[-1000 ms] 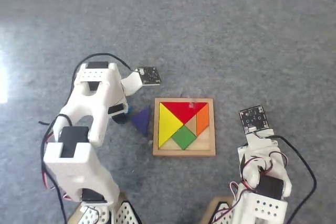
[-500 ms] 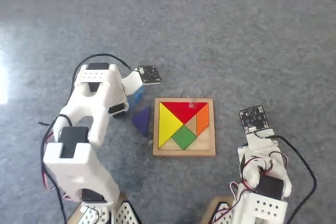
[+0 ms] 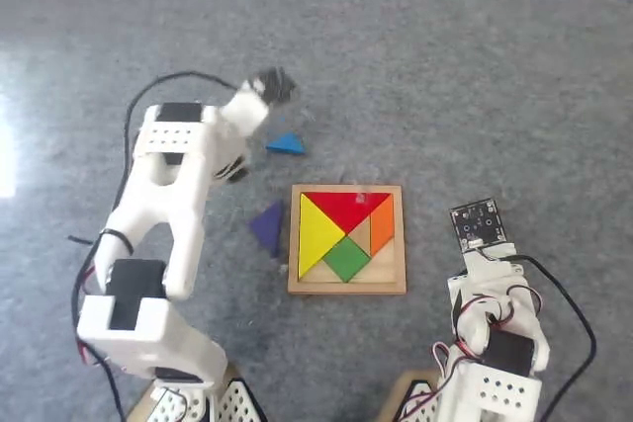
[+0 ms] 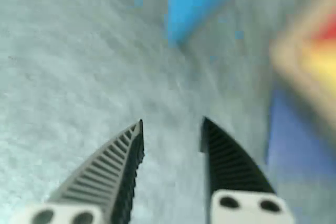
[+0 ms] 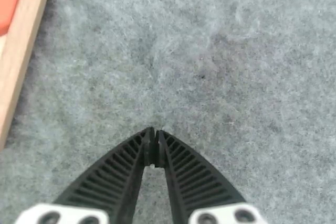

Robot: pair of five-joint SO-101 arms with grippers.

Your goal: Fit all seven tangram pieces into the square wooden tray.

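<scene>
Targeting blue triangle [image 3: 286, 144], lying on mat [image 3: 475, 96] well apart from tray [image 3: 346, 288], probably next for pickup. Hovering left gripper [image 4: 170, 124] wide, empty; squaring jaws across flat edges before pinching. Resting right gripper [image 5: 152, 132] closed, beside tray.

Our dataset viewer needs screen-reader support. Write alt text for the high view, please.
A square wooden tray on grey carpet holds red, yellow, green and orange pieces. A dark blue triangle lies beside its left edge, a light blue triangle farther back, near the left arm.
</scene>
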